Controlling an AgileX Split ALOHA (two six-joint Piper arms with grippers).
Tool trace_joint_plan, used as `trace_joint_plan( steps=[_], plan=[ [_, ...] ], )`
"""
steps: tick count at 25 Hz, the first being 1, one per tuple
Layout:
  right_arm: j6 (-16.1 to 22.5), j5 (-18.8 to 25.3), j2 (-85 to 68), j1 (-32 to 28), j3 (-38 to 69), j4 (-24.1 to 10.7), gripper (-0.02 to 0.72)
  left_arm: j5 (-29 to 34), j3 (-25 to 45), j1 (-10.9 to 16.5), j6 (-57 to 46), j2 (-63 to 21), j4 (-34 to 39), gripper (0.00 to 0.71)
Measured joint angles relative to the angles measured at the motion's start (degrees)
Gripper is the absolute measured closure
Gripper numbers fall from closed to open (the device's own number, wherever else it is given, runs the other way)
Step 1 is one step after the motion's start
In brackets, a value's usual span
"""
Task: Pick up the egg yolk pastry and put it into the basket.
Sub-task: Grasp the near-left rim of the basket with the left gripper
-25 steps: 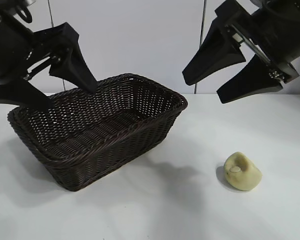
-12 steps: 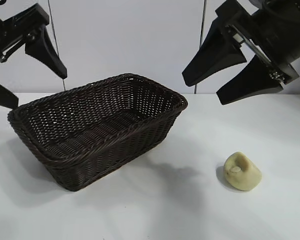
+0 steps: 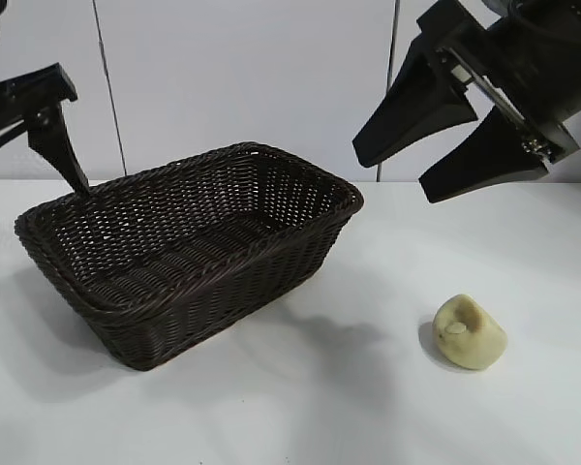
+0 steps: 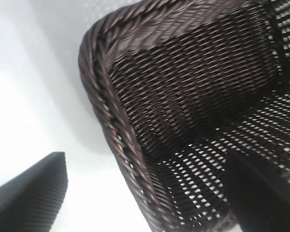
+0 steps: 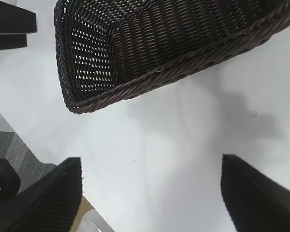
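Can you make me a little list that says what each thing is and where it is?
egg yolk pastry: alone on the white table, right of the basket, nothing touching it
basket: dark woven, on the table, nothing seen inside
right gripper: up in the air, above and behind the pastry, jaws wide open
left gripper: over the basket's left end, jaws open, holding nothing
pastry in basket: not yet

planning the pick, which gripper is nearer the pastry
Right. The right gripper hangs open above the pastry; the left gripper is across the basket.
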Motion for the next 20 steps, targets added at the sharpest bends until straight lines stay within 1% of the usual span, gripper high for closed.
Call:
trace_joint_plan(
  steps=[3, 8, 20],
  plan=[
    [0.00, 0.11, 0.00, 0.00, 0.00, 0.00, 0.136, -0.94, 0.00, -0.47, -1.03, 3.59, 0.00, 0.079],
    [0.00, 0.22, 0.00, 0.00, 0.00, 0.00, 0.136, -4.56, 0.00, -0.47, -1.65, 7.61, 0.00, 0.079],
    [0.00, 0.22, 0.00, 0.00, -0.02, 0.00, 0.136, -9.74, 0.00, -0.47, -1.86, 8.25, -1.38, 0.079]
  ],
)
